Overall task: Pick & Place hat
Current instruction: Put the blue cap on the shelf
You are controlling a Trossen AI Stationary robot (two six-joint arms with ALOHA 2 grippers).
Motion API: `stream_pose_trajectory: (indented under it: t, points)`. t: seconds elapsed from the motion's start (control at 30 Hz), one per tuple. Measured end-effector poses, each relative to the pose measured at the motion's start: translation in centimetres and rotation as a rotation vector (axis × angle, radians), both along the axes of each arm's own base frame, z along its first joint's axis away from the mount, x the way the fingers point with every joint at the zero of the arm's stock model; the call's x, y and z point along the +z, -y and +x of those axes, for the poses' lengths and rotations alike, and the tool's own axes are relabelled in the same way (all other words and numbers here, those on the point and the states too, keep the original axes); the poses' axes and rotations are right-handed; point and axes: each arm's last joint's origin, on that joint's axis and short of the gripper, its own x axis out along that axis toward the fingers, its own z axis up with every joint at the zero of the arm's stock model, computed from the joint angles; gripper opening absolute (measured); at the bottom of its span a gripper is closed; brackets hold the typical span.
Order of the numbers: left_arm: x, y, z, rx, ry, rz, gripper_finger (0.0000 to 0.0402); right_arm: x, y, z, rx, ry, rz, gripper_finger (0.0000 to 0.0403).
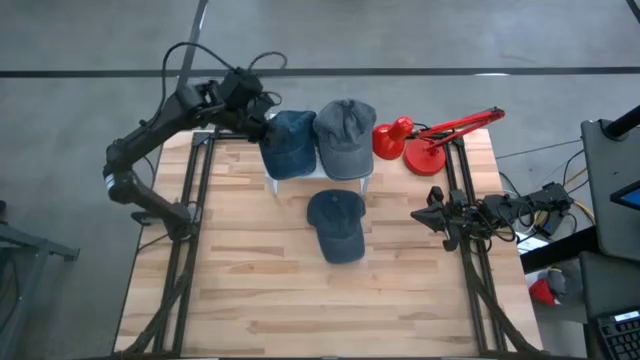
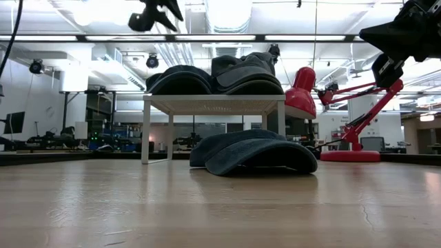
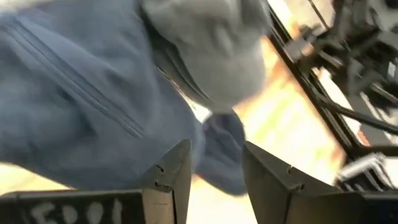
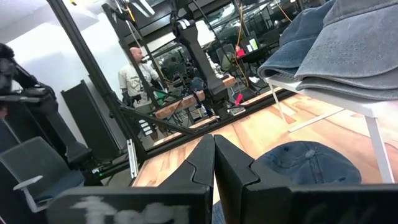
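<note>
Item: dark blue denim cap (image 1: 288, 141) on the small white rack (image 1: 320, 177) at the wooden worktop's (image 1: 260, 290) far edge, beside a grey cap (image 1: 345, 135); second blue cap (image 1: 336, 224) mid-worktop. My left claw (image 1: 262, 118) hovers at the racked blue cap's outer side, fingers (image 3: 171, 171) apart and empty, probably just letting go. My right claw (image 1: 428, 213) waits pressed together at the right edge.

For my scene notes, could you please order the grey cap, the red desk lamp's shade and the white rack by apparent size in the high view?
1. Grey fabric cap
2. Red desk lamp's shade
The white rack is mostly hidden under caps, so I cannot rank it.
</note>
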Motion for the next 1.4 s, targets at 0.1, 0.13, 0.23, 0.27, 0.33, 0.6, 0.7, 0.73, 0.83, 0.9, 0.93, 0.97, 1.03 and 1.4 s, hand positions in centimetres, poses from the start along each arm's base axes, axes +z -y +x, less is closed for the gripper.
stream_pose_trajectory:
  t: [0.1,0.13,0.23,0.27,0.33,0.6,0.7,0.73,0.83,0.9,0.93,0.97,1.03,1.4]
  points:
    - [0.1,2.5,0.4,-0.039,-0.006,-0.036,0.0131,0.0,0.0,0.0,0.0,0.0,0.0,0.0009]
    - [0.2,3.4,0.6,-0.047,-0.005,-0.036,0.0131,0.0,0.0,0.0,0.0,0.0,0.0,0.0009]
    - [0.0,6.0,1.4,-0.048,-0.024,-0.034,0.0131,0.0,0.0,0.0,0.0,0.0,0.0,0.0009]
    - [-0.1,6.9,1.6,-0.044,-0.029,-0.026,0.0131,0.0,0.0,0.0,0.0,0.0,0.0,0.0009]
    - [-0.1,8.7,2.1,-0.034,-0.03,-0.021,0.0131,0.0,0.0,0.0,0.0,0.0,0.0,0.0009]
    - [-1.3,15.0,4.0,0.086,-0.034,0.002,0.0131,0.0,0.0,0.0,0.0,0.0,0.0,0.0008]
    - [-2.2,16.9,5.2,0.118,-0.02,-0.005,0.0131,0.0,0.0,0.0,0.0,-0.001,-0.001,0.0008]
    - [-2.5,17.4,5.8,0.125,-0.013,-0.007,0.0131,0.0,0.0,0.0,0.0,-0.001,-0.001,0.0009]
    - [-3.6,18.7,7.6,0.135,0.01,-0.02,0.0131,0.0,0.0,0.0,0.0,-0.001,-0.001,0.0008]
    - [-4.4,19.3,9.0,0.138,0.021,-0.029,0.0131,0.0,0.0,0.0,0.0,-0.001,-0.001,0.0008]
    - [-4.9,19.5,9.7,0.143,0.025,-0.036,0.0131,0.0,0.0,0.0,0.0,-0.001,-0.001,0.0009]
    - [-5.4,19.7,10.4,0.149,0.026,-0.042,0.0131,0.0,0.0,0.0,0.0,-0.001,-0.001,0.0009]
    - [-6.6,20.1,11.7,0.161,0.017,-0.05,0.0131,0.0,0.0,0.0,0.0,-0.001,-0.001,0.0008]
    - [-13.1,19.5,17.1,0.373,-0.033,-0.02,0.0131,0.0,0.0,0.0,0.001,-0.003,-0.002,0.0009]
